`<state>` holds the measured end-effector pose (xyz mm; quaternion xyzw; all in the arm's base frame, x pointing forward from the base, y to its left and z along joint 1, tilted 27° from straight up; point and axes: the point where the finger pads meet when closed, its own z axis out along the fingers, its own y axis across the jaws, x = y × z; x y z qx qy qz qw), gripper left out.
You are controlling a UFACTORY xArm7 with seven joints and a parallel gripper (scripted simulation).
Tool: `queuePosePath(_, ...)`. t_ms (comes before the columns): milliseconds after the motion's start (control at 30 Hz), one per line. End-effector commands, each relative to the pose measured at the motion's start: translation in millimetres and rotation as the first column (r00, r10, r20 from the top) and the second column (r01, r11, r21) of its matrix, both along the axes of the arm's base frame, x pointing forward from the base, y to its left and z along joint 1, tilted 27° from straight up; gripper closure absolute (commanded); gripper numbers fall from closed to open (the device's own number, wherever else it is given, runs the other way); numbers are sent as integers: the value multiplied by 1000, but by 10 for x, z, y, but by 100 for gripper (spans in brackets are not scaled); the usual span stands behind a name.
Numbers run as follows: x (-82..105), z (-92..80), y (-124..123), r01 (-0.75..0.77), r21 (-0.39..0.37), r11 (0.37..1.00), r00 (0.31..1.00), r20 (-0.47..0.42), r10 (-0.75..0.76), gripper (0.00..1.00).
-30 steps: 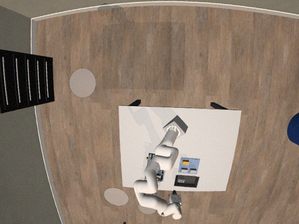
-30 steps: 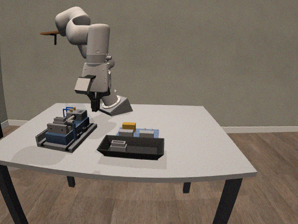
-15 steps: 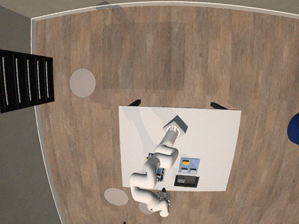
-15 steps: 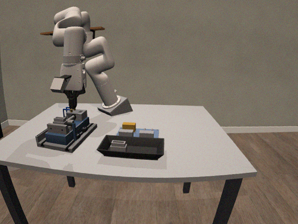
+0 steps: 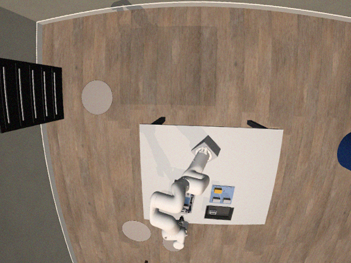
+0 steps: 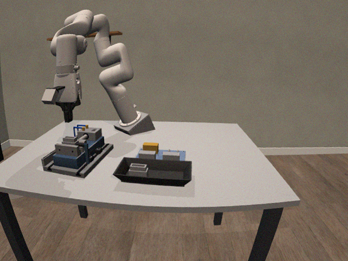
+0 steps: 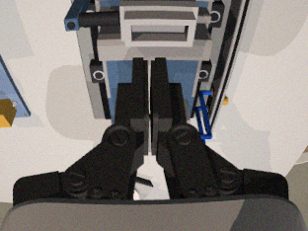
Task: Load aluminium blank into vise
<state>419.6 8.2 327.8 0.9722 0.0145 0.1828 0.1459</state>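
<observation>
A finished part (image 6: 70, 139) (image 7: 159, 26) sits in the vise, pocket up, behind the fixed jaw (image 6: 66, 149). The work stop (image 7: 101, 19) points at its short side; contact is unclear. The hosed jaw (image 6: 92, 133) stands further back. My gripper (image 6: 68, 120) (image 7: 148, 78) is shut and empty, above the vise. Another finished part (image 5: 212, 212) (image 6: 138, 169) lies pocket up in the outfeed tray (image 6: 155, 181), at its left. The infeed plate (image 5: 229, 191) (image 6: 159, 155) bears a brass blank (image 5: 217, 190) (image 6: 150, 147) at its back left and two aluminium blanks (image 5: 216, 200) (image 6: 147, 154) along its front.
Blue hoses (image 6: 74, 131) (image 7: 204, 118) rise at the back of the vise. A blue post (image 6: 86, 153) (image 7: 75, 16) carries the stop on the infeed side. Small pins (image 6: 169, 150) stand on the infeed plate. The tray has raised walls. The arm covers part of the vise in the top view.
</observation>
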Motion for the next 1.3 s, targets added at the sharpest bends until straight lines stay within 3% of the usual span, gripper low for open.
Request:
queuePosePath(0,-34,37,-64,-9,6,1000,1000,8,9,100)
queuePosePath(1067,-34,38,-64,-8,6,1000,1000,8,8,100)
queuePosePath(1267,-40,40,-66,64,38,997,997,29,-65,100)
